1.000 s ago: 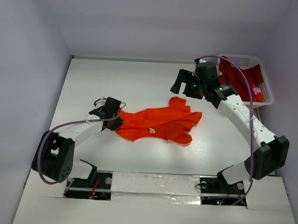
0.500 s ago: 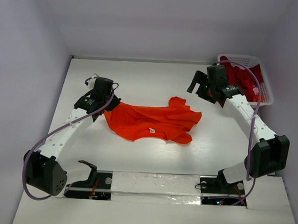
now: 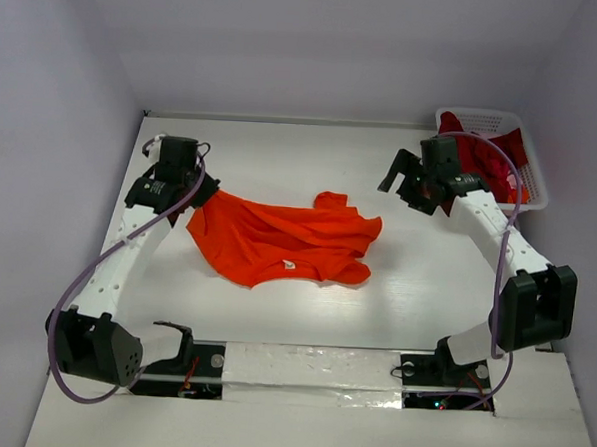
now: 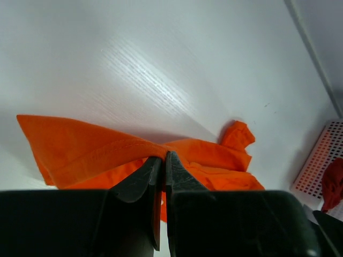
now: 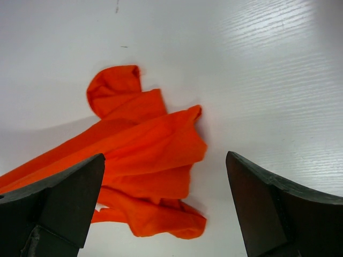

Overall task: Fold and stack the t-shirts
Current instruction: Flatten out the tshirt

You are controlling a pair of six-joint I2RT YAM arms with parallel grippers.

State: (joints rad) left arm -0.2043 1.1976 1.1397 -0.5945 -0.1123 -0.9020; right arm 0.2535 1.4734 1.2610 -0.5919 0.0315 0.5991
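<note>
A bright orange t-shirt (image 3: 283, 241) lies crumpled on the white table, its left edge lifted. My left gripper (image 3: 195, 196) is shut on that edge; in the left wrist view the jaws (image 4: 163, 158) pinch the orange cloth (image 4: 86, 147). My right gripper (image 3: 393, 176) is open and empty, held above the table right of the shirt; the right wrist view shows the shirt (image 5: 150, 152) between and beyond its spread fingers (image 5: 69, 198). Darker red shirts (image 3: 487, 153) lie in the basket at the back right.
A white plastic lattice basket (image 3: 534, 186) stands at the back right corner; its edge shows in the left wrist view (image 4: 316, 171). Grey walls close in the table on the left, back and right.
My left gripper has moved back and to the left, pulling the orange shirt's left edge with it; the whole shirt slid left. My right gripper drew back to the right, away from the shirt.
</note>
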